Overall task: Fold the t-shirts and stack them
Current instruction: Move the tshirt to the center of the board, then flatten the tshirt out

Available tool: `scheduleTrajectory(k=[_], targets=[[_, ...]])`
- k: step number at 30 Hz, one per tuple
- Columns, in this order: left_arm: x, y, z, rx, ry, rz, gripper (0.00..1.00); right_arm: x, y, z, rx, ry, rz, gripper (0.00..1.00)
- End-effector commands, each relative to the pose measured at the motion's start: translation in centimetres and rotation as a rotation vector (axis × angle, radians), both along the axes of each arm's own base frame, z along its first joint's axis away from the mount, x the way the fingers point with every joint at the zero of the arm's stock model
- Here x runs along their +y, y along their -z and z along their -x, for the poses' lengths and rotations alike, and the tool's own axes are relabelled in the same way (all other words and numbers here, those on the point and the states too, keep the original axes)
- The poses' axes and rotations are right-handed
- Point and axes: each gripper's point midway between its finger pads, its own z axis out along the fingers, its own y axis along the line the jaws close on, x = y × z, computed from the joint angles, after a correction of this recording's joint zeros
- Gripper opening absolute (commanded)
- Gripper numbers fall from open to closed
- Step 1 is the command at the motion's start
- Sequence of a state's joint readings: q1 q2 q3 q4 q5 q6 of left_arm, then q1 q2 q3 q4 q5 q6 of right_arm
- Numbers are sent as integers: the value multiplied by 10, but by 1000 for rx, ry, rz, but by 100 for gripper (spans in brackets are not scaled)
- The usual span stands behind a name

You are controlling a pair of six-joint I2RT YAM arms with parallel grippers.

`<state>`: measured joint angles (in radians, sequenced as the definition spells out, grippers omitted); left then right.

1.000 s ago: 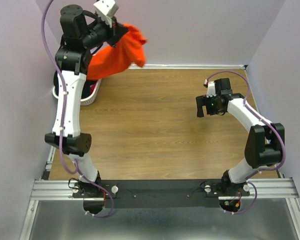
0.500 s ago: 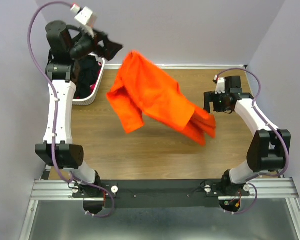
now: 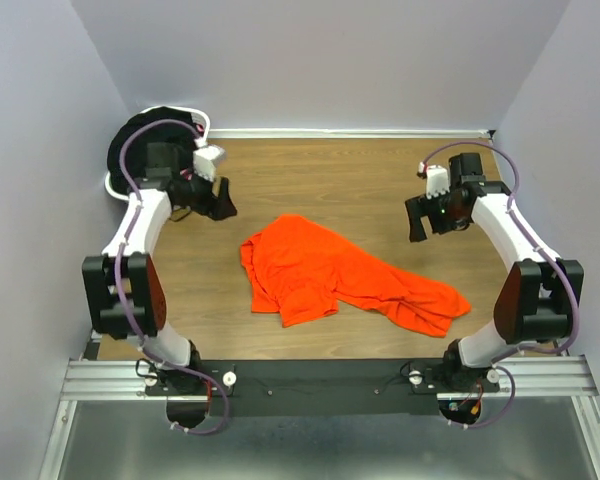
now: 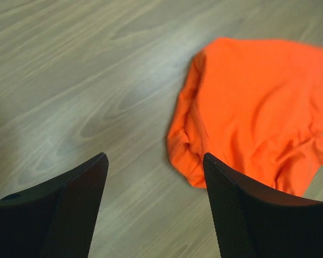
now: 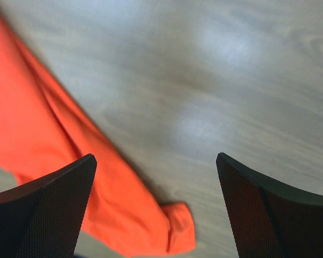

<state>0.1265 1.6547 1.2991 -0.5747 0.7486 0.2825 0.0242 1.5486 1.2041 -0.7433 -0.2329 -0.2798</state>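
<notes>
**Bright orange cloth t-shirt [image 3: 325,270] crumpled on the wooden surface [image 3: 330,180], both sets of jaws released.**

In your top view the shirt's long axis runs on a diagonal. Its broad, bunched end sits left of centre, and it tapers to a narrower rumpled end at the near right, close to the right arm's base. It lies in loose folds, not flat. Your left gripper [image 3: 220,200] hovers just off the shirt's far-left edge without touching it, its jaws spread over bare wood. Your right gripper [image 3: 417,220] hangs beyond the narrow end, clear of the cloth, its jaws wide apart and holding nothing. Black cloth [image 3: 145,135] is heaped on the white plastic basket [image 3: 202,122] in the far-left corner, behind your left arm.
</notes>
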Motion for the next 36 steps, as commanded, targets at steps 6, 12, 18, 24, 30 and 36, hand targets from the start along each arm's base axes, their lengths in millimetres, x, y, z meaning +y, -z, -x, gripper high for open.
scheduleTrajectory(k=[6, 12, 18, 24, 30, 36], targets=[[-80, 29, 109, -191, 500, -405, 74, -30, 37, 114, 323, -275, 180, 98], [-137, 64, 175, -221, 780, -463, 74, -44, 54, 149, 415, -344, 242, 86], [-172, 90, 183, -310, 846, -587, 74, -44, 80, 164, 508, -353, 225, 84], [-187, 111, 155, -281, 785, -641, 43, -45, 98, 135, 494, -287, 242, 58], [-162, 129, 109, -174, 675, -671, 4, -52, 107, 74, 410, -198, 297, 20], [-118, 114, 52, -133, 530, -673, 1, -45, 100, 20, 341, -145, 261, 19]])
